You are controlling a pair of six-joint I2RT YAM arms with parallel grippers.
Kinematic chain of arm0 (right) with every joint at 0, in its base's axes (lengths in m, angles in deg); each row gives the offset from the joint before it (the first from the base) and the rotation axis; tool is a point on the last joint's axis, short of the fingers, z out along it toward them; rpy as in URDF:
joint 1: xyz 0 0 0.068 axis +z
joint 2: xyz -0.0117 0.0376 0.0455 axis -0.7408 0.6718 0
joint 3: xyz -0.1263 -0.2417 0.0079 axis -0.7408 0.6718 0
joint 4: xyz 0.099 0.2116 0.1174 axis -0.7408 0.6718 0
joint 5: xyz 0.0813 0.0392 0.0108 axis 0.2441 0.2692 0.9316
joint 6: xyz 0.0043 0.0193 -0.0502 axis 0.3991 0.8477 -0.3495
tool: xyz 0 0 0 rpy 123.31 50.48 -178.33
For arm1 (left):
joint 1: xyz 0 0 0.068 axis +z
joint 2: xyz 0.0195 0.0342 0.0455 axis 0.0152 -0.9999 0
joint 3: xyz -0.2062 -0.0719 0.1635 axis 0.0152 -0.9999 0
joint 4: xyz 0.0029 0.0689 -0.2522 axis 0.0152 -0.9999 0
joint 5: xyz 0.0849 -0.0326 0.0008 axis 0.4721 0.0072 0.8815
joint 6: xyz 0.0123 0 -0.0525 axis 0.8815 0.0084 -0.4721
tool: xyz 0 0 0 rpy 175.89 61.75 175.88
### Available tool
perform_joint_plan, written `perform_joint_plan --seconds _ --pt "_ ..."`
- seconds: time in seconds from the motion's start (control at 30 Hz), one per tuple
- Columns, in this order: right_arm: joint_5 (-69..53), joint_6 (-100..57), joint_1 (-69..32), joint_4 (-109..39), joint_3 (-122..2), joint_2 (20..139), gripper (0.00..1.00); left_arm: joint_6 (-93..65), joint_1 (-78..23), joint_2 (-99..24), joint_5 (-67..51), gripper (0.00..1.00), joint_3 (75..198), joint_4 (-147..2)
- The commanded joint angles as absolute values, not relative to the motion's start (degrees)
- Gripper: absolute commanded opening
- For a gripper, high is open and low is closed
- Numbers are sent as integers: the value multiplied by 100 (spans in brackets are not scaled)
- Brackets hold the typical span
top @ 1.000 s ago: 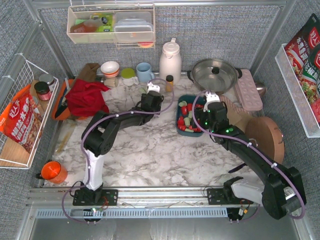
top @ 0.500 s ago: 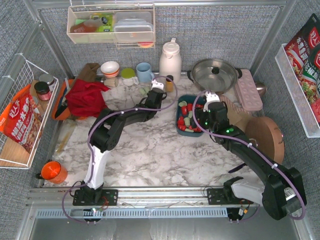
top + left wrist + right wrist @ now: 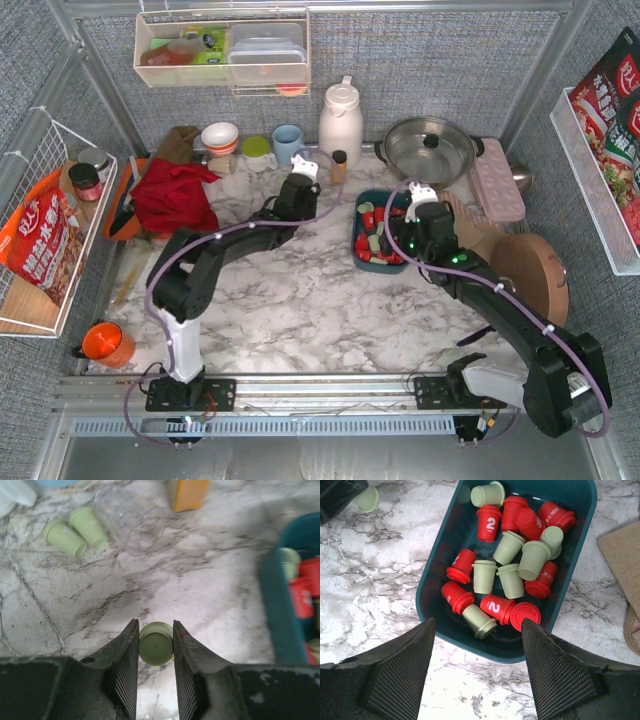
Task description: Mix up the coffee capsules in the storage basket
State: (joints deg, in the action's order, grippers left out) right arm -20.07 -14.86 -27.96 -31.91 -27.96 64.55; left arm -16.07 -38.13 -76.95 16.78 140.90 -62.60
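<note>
**Left wrist view: stray green capsule pinched, basket off to the right**

My left hand (image 3: pixel 155 630) has its two fingers pressed against either side of a single green capsule (image 3: pixel 156 645) held above the marble counter (image 3: pixel 215 595), its round end facing my camera. The capsule fills the gap between the pads, so I read this as a grasp, and it has left the counter. The storage basket (image 3: pixel 275 605) lies near, at the right edge of this view. Two more green capsules (image 3: pixel 75 532) lie close together at the far left, beside a clear jar (image 3: pixel 130 525) on its side.

My right hand (image 3: pixel 477 625) hovers over the near end of the storage basket (image 3: pixel 436 560) with its fingers spread wide and nothing between them. Below it the coffee capsules (image 3: pixel 507 555), red and green, lie jumbled together in the basket.

I judge the step in hand to be gathering the loose green ones into the basket. The next move calls for a short carry to the right over the teal rim and a release among the reds. The smooth tapered cup could slip from my pads, and my right hand crowds the space over the basket.
</note>
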Motion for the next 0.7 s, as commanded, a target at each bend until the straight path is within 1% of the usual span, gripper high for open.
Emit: perform_joint_plan --seconds 0.0,0.07,0.17,0.3,0.43,0.57,0.6,0.67 --pt "-1549 -1469 -2791 -3176 -3041 6537 74 -1341 -3800 -6850 393 30 13258 -5085" --pt "-1194 -1421 -2789 -2955 -3285 6660 74 -1171 -3805 -6357 -267 32 12701 -4469" --pt "-702 -1261 -2785 -2582 -3697 6830 75 -843 -3814 -5676 -1242 33 11671 -3139" --pt "-264 -1075 -2782 -2395 -3979 6840 78 -442 -3878 -5021 -1832 32 10522 -1482" --pt "-33 -882 -2783 -2318 -4100 6763 81 43 -3983 -4921 -2390 31 9698 167" --pt "222 -627 -2780 -2364 -4284 6706 82 481 -4135 -5279 -3051 28 9225 1859" --pt "321 -558 -2779 -2430 -4285 6687 82 596 -4169 -5354 -3156 27 9190 2077" --pt "589 -442 -2779 -2524 -4290 6685 82 849 -4280 -5400 -3179 26 9237 2017"
